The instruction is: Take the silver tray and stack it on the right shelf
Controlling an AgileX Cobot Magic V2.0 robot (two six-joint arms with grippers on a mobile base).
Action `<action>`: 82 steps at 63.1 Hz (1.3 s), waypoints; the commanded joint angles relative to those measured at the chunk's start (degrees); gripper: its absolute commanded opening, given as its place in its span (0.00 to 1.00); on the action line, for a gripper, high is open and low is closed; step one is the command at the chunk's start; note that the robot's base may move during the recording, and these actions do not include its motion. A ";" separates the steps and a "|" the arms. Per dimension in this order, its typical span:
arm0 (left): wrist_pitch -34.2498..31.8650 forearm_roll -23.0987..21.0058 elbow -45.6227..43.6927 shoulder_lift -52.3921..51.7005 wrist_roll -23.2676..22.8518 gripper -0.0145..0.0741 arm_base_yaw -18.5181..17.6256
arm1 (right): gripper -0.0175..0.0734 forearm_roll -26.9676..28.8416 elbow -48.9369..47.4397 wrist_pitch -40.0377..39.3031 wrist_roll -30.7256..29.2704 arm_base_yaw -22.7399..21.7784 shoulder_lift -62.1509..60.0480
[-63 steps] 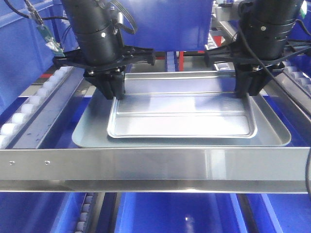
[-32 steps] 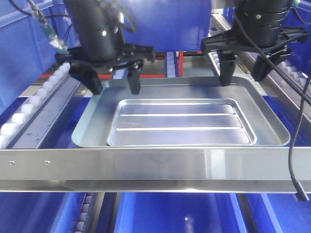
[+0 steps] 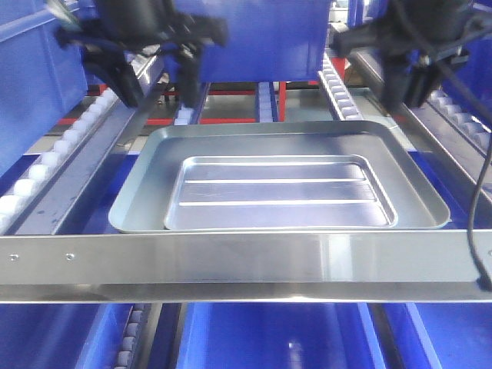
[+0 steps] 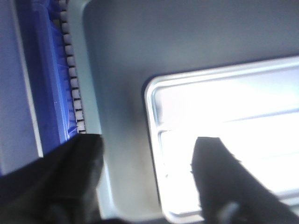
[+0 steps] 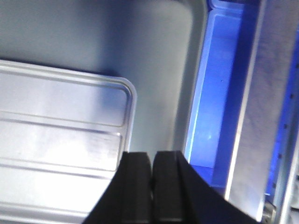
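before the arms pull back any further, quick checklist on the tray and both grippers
1. Silver tray lying flat inside the larger tray: ok.
2. Larger tray behind the middle shelf's front crossbar: ok.
3. Left gripper free of the tray, fingers apart: ok.
4. Right gripper above the tray, not touching: ok; fingers together in the right wrist view.
5. Small tray centred in the big one: not ok, it sits toward the front.
6. Cable clear of the crossbar: cannot tell.
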 commanded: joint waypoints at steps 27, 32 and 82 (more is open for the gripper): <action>-20.64 1.88 32.30 -26.82 0.25 0.06 0.14 | 0.25 -0.95 18.28 -7.45 -2.06 0.52 -17.39; -23.68 1.88 37.71 -30.61 0.25 0.06 0.14 | 0.25 -0.86 22.87 -9.77 -2.06 1.37 -21.48; -26.47 5.58 58.09 -80.46 0.33 0.06 0.04 | 0.25 -0.79 44.67 -17.00 -2.06 4.10 -78.84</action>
